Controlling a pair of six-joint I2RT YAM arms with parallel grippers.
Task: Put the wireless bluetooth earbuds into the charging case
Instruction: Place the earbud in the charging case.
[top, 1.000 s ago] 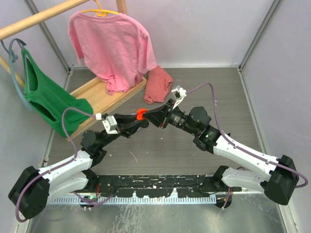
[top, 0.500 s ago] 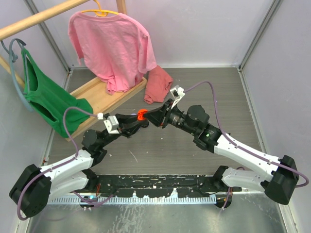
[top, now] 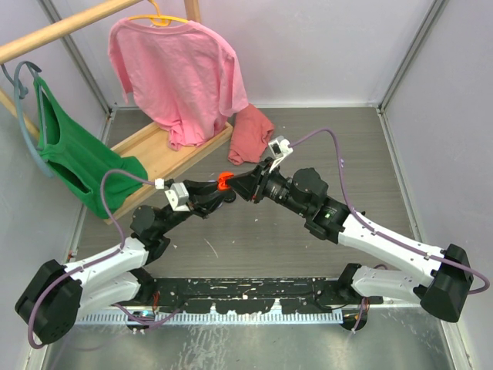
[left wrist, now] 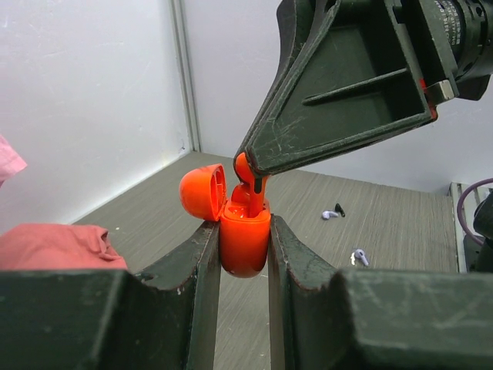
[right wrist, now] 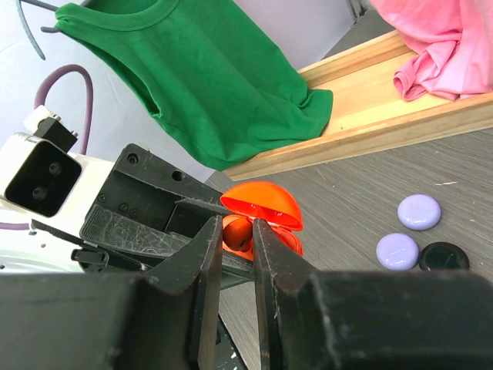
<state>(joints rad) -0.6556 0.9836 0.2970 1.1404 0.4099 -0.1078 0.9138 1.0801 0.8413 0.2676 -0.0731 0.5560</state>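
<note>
Right, starting close in: the left gripper is squeezing its two fingers tight on the sides of the orange-red charging case, holding it upright above the table. The lid is hanging open, tipped back to one side. Directly above, the right gripper is coming in from the opposite side, its jaws pinched almost together on an orange-red earbud. That earbud's stem is pointing down into the open mouth of the case while its head is sitting above the rim. Something orange is showing inside the case beside it, but I cannot tell what it is.

Moving past the case, two lavender earbuds and a tiny black bit are lying loose on the grey table, well apart from the case. Two lavender pucks and a black puck are sitting close together there too.

Farther back, a folded reddish cloth is lying beside a wooden rack base, with a green tank top and a pink T-shirt hanging over it.
</note>
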